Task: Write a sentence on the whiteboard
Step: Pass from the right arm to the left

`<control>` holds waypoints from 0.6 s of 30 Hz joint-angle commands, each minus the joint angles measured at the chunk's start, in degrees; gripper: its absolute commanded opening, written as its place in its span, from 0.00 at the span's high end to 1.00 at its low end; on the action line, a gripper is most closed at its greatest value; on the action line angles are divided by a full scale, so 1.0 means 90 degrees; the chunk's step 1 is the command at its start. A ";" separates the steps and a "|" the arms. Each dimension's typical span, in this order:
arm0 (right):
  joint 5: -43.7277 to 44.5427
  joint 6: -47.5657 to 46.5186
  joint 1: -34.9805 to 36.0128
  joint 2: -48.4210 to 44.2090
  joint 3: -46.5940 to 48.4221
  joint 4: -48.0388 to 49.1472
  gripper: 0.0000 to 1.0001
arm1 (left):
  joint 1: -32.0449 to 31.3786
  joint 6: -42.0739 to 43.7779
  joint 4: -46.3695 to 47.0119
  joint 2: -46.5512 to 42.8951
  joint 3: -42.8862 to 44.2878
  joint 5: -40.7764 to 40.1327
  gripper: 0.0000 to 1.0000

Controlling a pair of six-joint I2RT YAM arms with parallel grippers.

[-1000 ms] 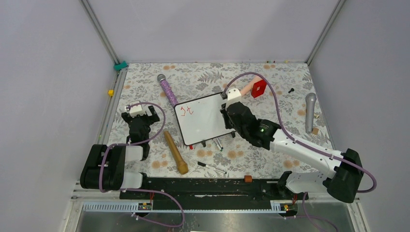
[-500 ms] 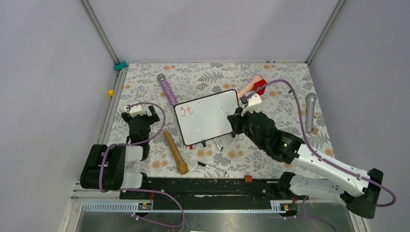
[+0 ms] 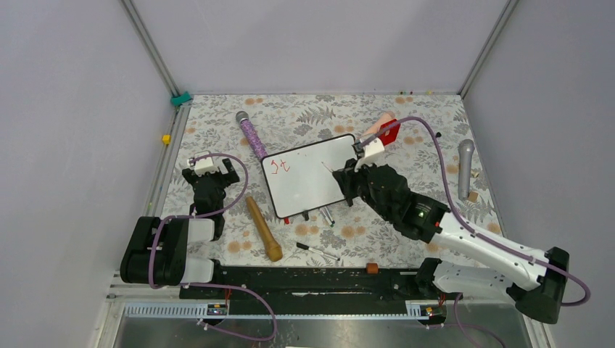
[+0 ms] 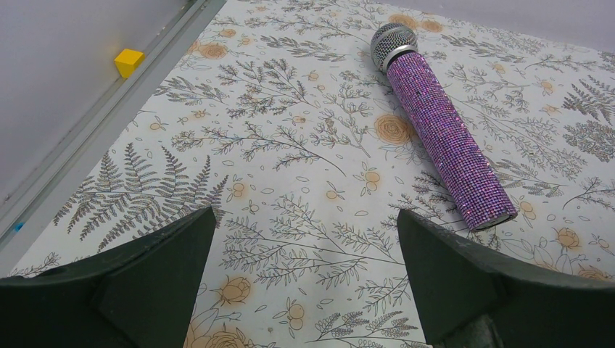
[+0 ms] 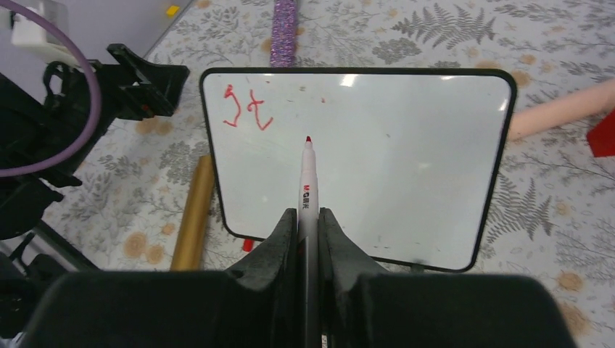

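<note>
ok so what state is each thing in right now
whiteboard: lying flat, mostly blank
sentence: barely begun, only a red "st" near one corner
marker: uncapped, gripped, tip over the board; contact unclear
right fingers: shut on the marker
left fingers: open, empty, over the table
purple microphone: lying on its side
grey microphone: lying on its side
gold microphone: lying flat beside the board

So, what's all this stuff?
whiteboard: one, white, black-framed, centre
lettering: two characters, red, board's upper left
marker: one, white, red tip, over the board
purple microphone: one, purple, behind board
grey microphone: one, grey, far right
gold microphone: one, gold, left of board
black pen: one, black, in front of board
red block: one, red, behind board's right corner
yellow cube: one, yellow, left rail
left gripper: one, black, open, empty
right gripper: one, black, shut on marker
</note>
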 commanded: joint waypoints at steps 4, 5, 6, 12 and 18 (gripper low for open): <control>-0.0701 0.0462 0.0057 0.0825 0.0691 -0.0225 1.00 | -0.0021 0.0088 0.0267 -0.0059 0.0120 -0.0137 0.01; -0.0673 0.0464 0.0057 0.0822 0.0628 -0.0134 1.00 | -0.0025 0.0085 0.0266 -0.0053 0.0120 -0.0138 0.01; -0.0667 0.0481 0.0055 0.0833 0.0616 -0.0101 1.00 | -0.0025 0.0083 0.0270 -0.0050 0.0120 -0.0140 0.01; -0.1209 0.0657 0.0049 0.1222 0.0999 -0.0442 1.00 | -0.0024 0.0101 0.0278 -0.0068 0.0109 -0.0125 0.01; -0.1186 0.0853 0.0054 0.1276 0.1261 -0.0960 1.00 | -0.0232 -0.0294 -0.1995 -0.2228 0.0260 -0.0564 0.01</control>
